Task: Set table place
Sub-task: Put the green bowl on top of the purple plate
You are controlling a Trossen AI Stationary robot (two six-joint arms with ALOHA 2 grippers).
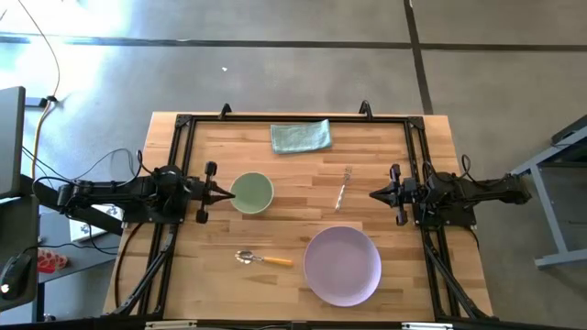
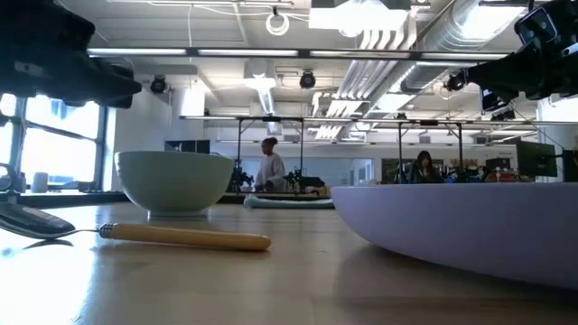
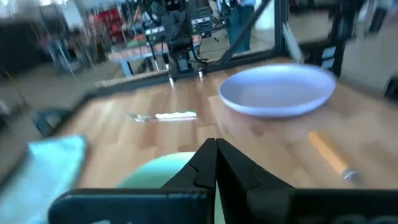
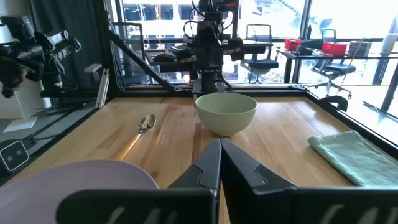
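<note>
The pale green bowl stands upright on the table at centre left. The lilac plate lies near the front edge, with the yellow-handled spoon flat on the wood to its left. The silvery fork lies flat right of the bowl. My left gripper is shut, its tips by the bowl's left rim and raised above it in the low view. My right gripper is shut and empty, right of the fork, pointing toward the bowl.
A folded pale teal cloth lies near the table's far edge. The black metal frame runs along the table's sides and back. Bare wood lies between bowl, fork and plate. People show in the room beyond the table.
</note>
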